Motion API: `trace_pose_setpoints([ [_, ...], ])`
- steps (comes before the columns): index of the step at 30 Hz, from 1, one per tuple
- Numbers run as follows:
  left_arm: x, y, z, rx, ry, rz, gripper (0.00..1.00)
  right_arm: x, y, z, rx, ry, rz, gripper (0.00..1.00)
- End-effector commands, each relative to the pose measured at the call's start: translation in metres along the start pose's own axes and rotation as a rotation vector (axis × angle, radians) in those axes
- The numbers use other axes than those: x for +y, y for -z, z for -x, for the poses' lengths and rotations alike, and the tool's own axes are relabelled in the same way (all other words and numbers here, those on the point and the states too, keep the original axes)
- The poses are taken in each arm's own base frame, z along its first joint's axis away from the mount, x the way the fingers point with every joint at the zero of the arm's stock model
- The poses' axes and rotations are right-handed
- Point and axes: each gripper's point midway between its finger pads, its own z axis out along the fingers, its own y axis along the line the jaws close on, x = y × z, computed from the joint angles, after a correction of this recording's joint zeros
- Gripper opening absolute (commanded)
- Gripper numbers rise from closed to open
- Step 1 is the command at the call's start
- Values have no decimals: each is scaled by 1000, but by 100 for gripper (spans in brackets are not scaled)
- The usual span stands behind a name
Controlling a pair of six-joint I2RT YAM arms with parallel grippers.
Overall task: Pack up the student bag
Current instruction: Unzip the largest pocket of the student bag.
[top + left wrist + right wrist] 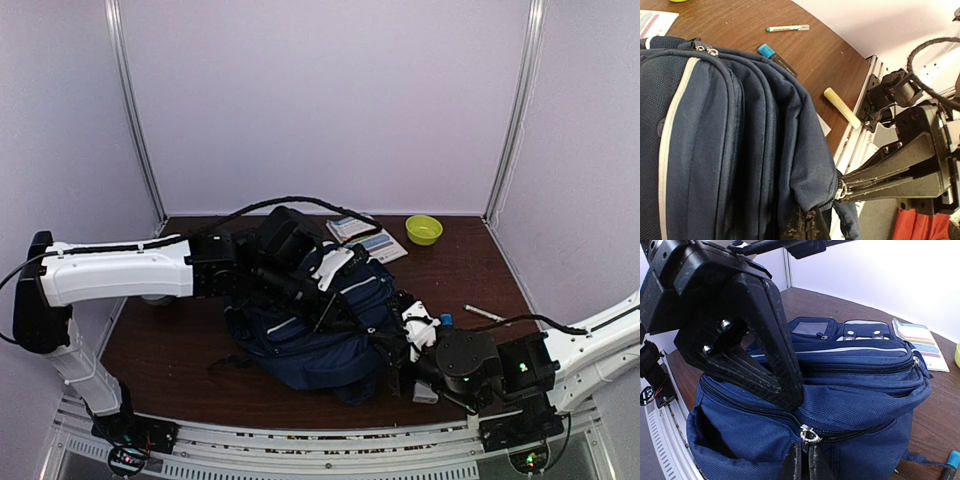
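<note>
Top external view shows the big navy-blue cloth student bag [300,335] with a white stripe. It lies in the middle of the dark brown wooden table [180,340], between the two arms. The bag is soft and floppy. I think it will sag and fold if only one corner is lifted, so it needs two holds at once. Good places to grab are the thick cloth next to a zip and the small silver metal zipper pull [809,434]. The pull is tiny and smooth, so it could slip out.

The left gripper [789,397] has its fingers pinched tight on the cloth just above the zip. The right gripper [802,465] has its fingers squeezed together on the zipper pull.

The zip looks mostly closed, so I cannot see what is inside the bag. Beside the bag lie a white pen with a green cap [787,28], a black marker with a blue cap [776,55], a pale yellow stick [841,107] and a white booklet with coloured stripes [920,342]. A small round green bowl [424,229] sits at the far side. I cannot tell what is in it.
</note>
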Motion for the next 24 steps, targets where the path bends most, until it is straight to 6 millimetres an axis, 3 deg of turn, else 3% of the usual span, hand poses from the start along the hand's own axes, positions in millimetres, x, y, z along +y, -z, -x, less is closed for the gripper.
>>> trace_pose_setpoints([
  [1, -32, 33, 89, -343, -47, -129, 0, 54, 15, 10, -13, 4, 248, 0],
  [6, -24, 30, 85, -335, -62, -92, 0, 53, 19, 12, -33, 21, 255, 0],
  [16, -32, 28, 75, -313, -153, -134, 0, 21, 25, 23, -113, 2, 132, 0],
  [19, -31, 32, 71, -305, -189, -127, 12, 12, 27, 26, -124, -1, 90, 0],
  [24, -29, 39, 60, -290, -234, -110, 43, 1, 29, 31, -126, -5, 30, 0],
])
